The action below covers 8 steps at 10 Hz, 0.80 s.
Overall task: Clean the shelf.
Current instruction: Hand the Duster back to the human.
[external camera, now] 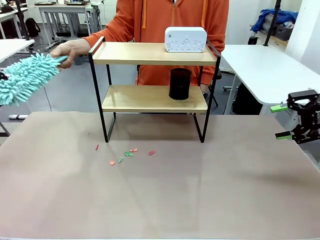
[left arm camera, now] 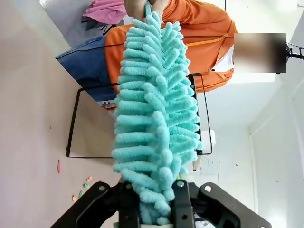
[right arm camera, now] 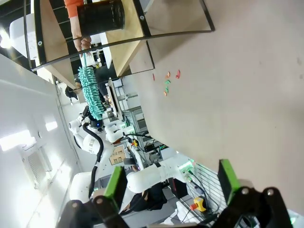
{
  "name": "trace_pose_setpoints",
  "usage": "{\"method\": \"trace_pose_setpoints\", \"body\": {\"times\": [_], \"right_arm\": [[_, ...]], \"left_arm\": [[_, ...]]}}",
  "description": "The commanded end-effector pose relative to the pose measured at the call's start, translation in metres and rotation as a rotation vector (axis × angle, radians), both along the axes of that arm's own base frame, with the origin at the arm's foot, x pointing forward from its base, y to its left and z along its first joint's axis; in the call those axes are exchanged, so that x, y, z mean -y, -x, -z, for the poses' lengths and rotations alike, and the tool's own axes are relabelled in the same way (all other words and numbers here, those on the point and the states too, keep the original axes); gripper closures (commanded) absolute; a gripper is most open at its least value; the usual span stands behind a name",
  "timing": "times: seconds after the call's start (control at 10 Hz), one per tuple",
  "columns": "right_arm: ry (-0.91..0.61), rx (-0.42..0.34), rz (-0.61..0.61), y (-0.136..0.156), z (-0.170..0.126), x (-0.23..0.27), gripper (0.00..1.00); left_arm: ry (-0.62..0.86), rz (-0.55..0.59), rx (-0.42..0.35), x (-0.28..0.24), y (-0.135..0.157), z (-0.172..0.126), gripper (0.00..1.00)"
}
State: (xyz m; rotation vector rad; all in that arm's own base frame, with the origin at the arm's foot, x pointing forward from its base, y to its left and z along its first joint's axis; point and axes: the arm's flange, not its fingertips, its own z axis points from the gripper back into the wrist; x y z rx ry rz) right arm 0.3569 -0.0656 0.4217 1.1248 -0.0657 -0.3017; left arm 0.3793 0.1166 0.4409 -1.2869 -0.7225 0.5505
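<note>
The shelf [external camera: 154, 98] stands at the far middle of the brown table [external camera: 160, 195], at twelve o'clock from the camera, its four slim black legs planted on the tabletop and its two light wooden boards level. On the top board, toward its right end, sits a white box with small buttons [external camera: 185, 39]; on the lower board, right of centre, stands a black cylindrical cup [external camera: 180, 84]. Just in front of the shelf, at about five o'clock from its left front leg, a few small red, orange and green scraps [external camera: 127, 154] lie scattered on the table. Behind the shelf stands a person in an orange hooded top [external camera: 170, 22], whose hand [external camera: 70, 51] reaches out at nine o'clock from the top board and grips the handle end of a turquoise fluffy duster [external camera: 26, 77]. The duster slants down toward the picture's left edge, clear of the shelf. In the left wrist view the left gripper [left arm camera: 156, 209] is clamped tight on the duster's other end, the chenille fronds bunched between its fingers. The right gripper [external camera: 286, 121] hangs at three o'clock, off the table's right edge and well apart from the shelf, its green-padded fingers spread wide with nothing between them.
</note>
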Motion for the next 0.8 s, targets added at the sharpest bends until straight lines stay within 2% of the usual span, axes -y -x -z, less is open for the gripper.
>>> {"method": "trace_pose_setpoints", "body": {"times": [0.0,0.3,0.4,0.5,0.6,0.7], "right_arm": [[-0.005,0.019,-0.018,0.0012,0.0008,0.0010,0.00],[-0.005,0.019,-0.018,0.0012,0.0008,0.0010,0.00],[-0.005,0.019,-0.018,0.0012,0.0008,0.0010,0.00],[-0.005,0.019,-0.018,0.0012,0.0008,0.0010,0.00],[-0.005,0.019,-0.018,0.0012,0.0008,0.0010,0.00],[-0.005,0.019,-0.018,0.0012,0.0008,0.0010,0.00]], "left_arm": [[-0.007,0.008,0.027,-0.0007,0.0014,-0.0004,1.00],[-0.007,0.008,0.027,-0.0007,0.0014,-0.0004,1.00],[0.000,0.002,0.000,0.0009,-0.0003,0.0000,0.25],[-0.015,-0.022,-0.001,0.0016,0.0007,-0.0019,0.25],[-0.015,-0.009,-0.001,0.0028,0.0026,-0.0034,0.00],[-0.018,-0.004,0.002,0.0040,0.0042,-0.0040,0.21]]}}
